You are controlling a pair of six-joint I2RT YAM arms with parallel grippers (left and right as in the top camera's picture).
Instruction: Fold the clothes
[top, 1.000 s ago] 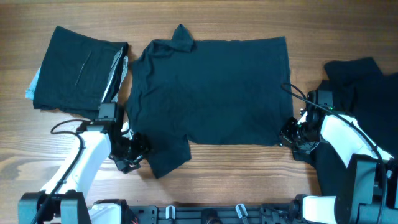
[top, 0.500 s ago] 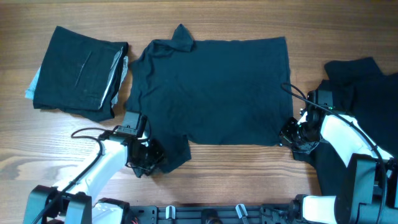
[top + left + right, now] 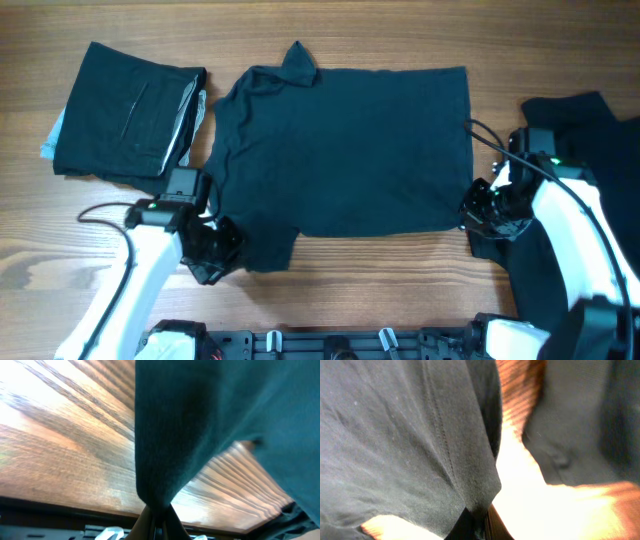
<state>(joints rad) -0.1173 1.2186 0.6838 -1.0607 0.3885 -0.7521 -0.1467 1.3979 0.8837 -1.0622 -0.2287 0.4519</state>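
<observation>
A dark shirt (image 3: 345, 145) lies spread flat in the middle of the wooden table, neck to the left. My left gripper (image 3: 222, 248) is shut on its near-left sleeve; in the left wrist view the sleeve cloth (image 3: 170, 445) rises out of the pinched jaws (image 3: 156, 519). My right gripper (image 3: 478, 212) is shut on the shirt's near-right hem corner, and the right wrist view shows that corner (image 3: 445, 450) clamped between the jaws (image 3: 481, 521). Both held edges are slightly raised off the table.
A folded stack of dark garments (image 3: 125, 112) sits at the far left, with a light-coloured cloth edge (image 3: 50, 140) under it. A heap of unfolded dark clothes (image 3: 580, 170) lies at the right edge, beneath my right arm.
My left gripper closed on the sleeve and lifted it slightly. The right gripper moved up a little with the hem corner.
</observation>
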